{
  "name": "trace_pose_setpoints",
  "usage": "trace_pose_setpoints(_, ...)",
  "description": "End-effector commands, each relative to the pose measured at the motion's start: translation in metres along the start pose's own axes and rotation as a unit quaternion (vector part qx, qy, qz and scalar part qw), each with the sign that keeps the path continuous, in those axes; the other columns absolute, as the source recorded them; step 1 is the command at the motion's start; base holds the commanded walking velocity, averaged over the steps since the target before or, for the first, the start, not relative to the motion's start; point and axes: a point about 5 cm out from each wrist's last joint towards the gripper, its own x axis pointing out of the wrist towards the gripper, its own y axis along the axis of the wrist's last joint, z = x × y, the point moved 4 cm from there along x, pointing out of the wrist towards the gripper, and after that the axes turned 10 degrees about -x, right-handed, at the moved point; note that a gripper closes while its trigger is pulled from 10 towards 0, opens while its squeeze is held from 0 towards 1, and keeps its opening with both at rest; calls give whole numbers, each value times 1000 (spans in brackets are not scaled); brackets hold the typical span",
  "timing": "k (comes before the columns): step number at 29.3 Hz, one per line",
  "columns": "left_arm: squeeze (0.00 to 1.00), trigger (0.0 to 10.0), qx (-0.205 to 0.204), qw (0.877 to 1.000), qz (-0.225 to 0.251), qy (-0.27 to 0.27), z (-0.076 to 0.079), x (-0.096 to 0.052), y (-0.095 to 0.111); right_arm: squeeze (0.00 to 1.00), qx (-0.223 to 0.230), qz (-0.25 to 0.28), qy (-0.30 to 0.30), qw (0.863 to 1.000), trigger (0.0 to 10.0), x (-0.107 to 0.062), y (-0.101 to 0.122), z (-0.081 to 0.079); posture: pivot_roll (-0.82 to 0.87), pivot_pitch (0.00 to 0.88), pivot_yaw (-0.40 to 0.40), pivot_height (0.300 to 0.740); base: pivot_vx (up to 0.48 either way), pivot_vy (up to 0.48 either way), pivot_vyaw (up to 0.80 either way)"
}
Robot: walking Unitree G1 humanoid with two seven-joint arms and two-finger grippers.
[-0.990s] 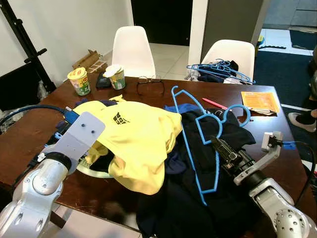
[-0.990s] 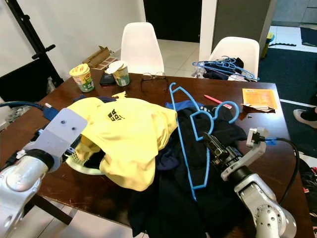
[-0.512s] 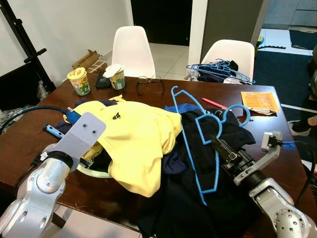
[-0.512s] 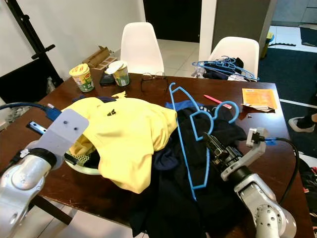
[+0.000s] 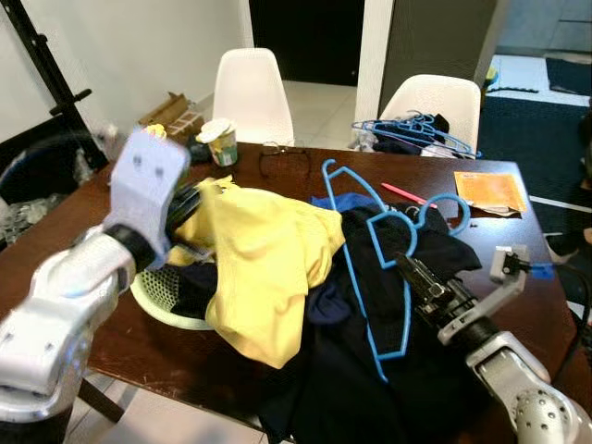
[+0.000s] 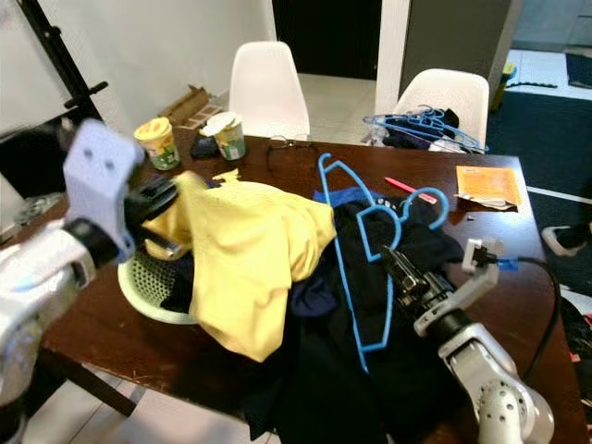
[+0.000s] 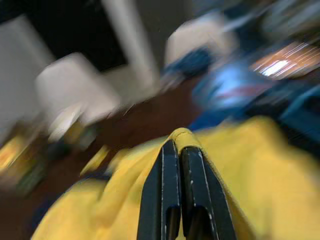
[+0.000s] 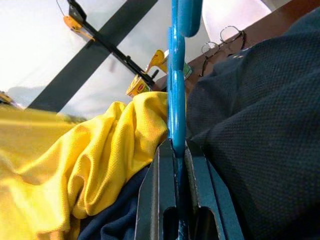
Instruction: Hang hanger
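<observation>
Right wrist view, nearest first: my right hand (image 8: 176, 150) is clamped narrow on the bar of the blue hanger (image 5: 381, 277), the bar running straight up from between my two black fingers (image 8: 154, 190), with dark navy clothing (image 8: 260, 130) pressed against one side and folds of the yellow shirt (image 8: 95, 165) on the other. From my head, that hanger lies tilted on the heap of dark clothes (image 5: 370, 370) at the near right of the brown tabletop (image 5: 55, 268), its hook end toward the far side and a bar near its neck in my right hand (image 5: 407, 265). On my left, my left hand (image 6: 159, 199) is raised above the tabletop and pinched shut on a fold of the yellow shirt (image 6: 245, 259), which drapes down over a pale green mesh basket (image 6: 148, 287); the left wrist view is blurred, but yellow cloth sits between my fingertips (image 7: 192, 175). Farther off lie a pair of glasses (image 5: 282, 157), a red pen (image 5: 402, 192), an orange paper (image 5: 487, 190) whose print is too small to read, and two instant noodle cups (image 6: 227, 137) with illegible labels. Beyond the tabletop stand two white chairs (image 5: 252, 92), one carrying a bundle of blue hangers (image 5: 412, 134).
</observation>
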Motion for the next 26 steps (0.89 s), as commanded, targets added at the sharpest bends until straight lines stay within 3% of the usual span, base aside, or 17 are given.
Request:
trace_pose_setpoints(1, 0, 0, -40, 998, 17, -44, 6, 0, 11, 0, 3, 2, 0, 1000, 10000, 0, -2, -1, -22, 40, 87, 740, 0, 0, 0)
trace_pose_setpoints(4, 0, 0, -52, 994, 51, -81, 7, 2, 32, 0, 4, 8, -2, 1000, 10000, 0, -1, -1, -24, 36, 89, 740, 0, 0, 0)
trace_pose_setpoints(8, 0, 0, -45, 993, 72, -85, -2, 3, 49, 0, 10, 17, -1, 1000, 10000, 0, 1, 0, -16, 35, 90, 740, 0, 0, 0)
trace_pose_setpoints(14, 0, 0, -52, 992, 82, -86, -3, 5, 54, 0, 19, 27, -2, 999, 10000, 1, 4, 1, -16, 35, 90, 740, 0, 0, 0)
trace_pose_setpoints(19, 0, 0, -93, 981, 137, -102, 0, 4, 79, 0, 26, 33, 1, 999, 10000, 2, 5, 1, -16, 30, 92, 740, 0, 0, 0)
trace_pose_setpoints(23, 0, 0, -105, 979, 138, -112, 1, 4, 81, 0, 27, 33, 2, 999, 10000, 2, 4, 1, -17, 29, 93, 740, 0, 0, 0)
trace_pose_setpoints(26, 0, 0, -89, 984, 105, -116, 5, 4, 69, 0, 27, 34, 3, 999, 10000, 2, 5, 1, -19, 28, 93, 740, 0, 0, 0)
